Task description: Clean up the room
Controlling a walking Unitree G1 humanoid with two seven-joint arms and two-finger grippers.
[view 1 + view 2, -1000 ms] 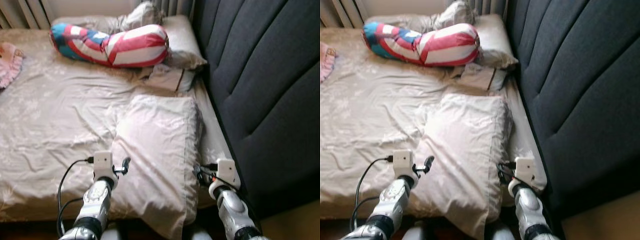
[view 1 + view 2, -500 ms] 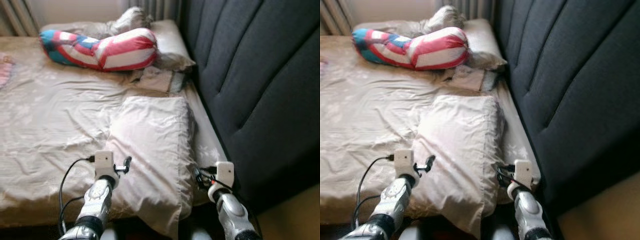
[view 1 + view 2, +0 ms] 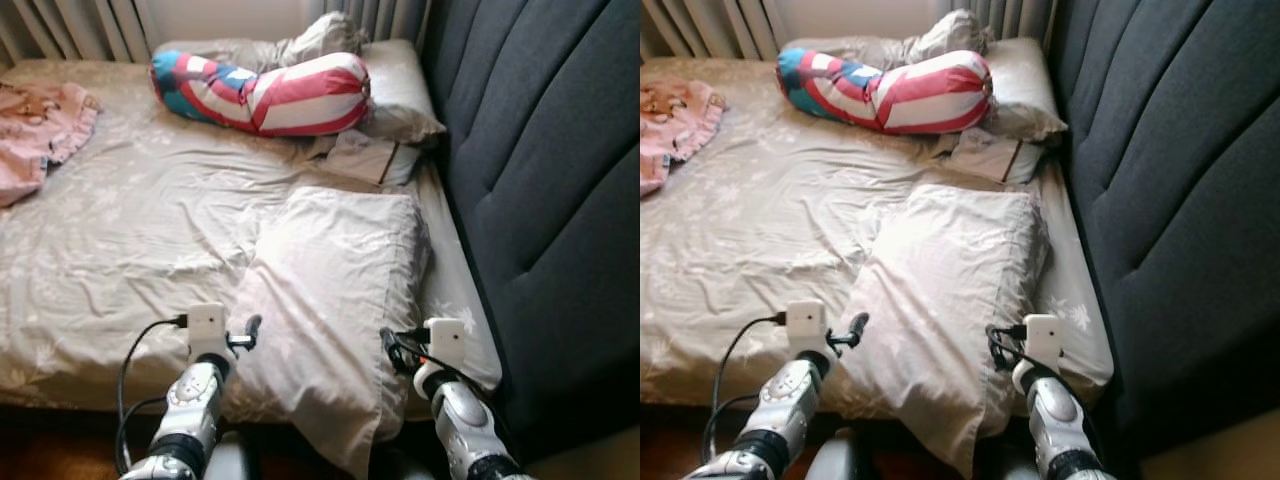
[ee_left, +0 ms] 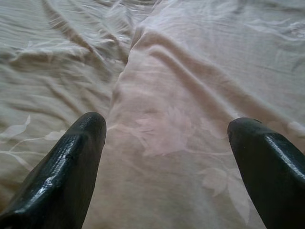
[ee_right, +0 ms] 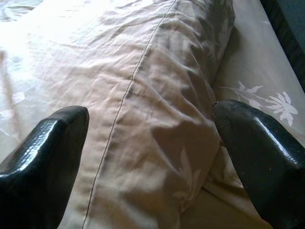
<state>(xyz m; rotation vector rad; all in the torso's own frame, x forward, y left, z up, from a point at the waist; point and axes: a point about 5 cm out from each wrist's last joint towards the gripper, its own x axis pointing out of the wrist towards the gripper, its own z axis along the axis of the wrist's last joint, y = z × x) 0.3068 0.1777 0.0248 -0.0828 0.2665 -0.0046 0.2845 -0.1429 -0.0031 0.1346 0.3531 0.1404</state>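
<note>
A pale beige pillow (image 3: 335,270) lies on the near part of the bed, its lower corner hanging over the front edge. My left gripper (image 3: 247,330) is at the pillow's near left edge. In the left wrist view it (image 4: 167,125) stands open over the pillow (image 4: 190,95) where that meets the sheet. My right gripper (image 3: 392,345) is at the pillow's near right edge. In the right wrist view it (image 5: 152,114) is open too, with the pillow's seamed border (image 5: 143,71) between the fingers. Neither holds anything.
The bed (image 3: 130,220) has a wrinkled beige floral sheet. A red, white and blue striped bolster (image 3: 265,90) and more pillows (image 3: 395,85) lie at the far end. A pink cloth (image 3: 40,125) sits at the far left. A dark grey padded headboard (image 3: 540,180) runs along the right.
The whole picture has shifted, so the camera moved; the pink cloth has come into the frame at left. Both grippers keep their places at the pillow's near edge.
</note>
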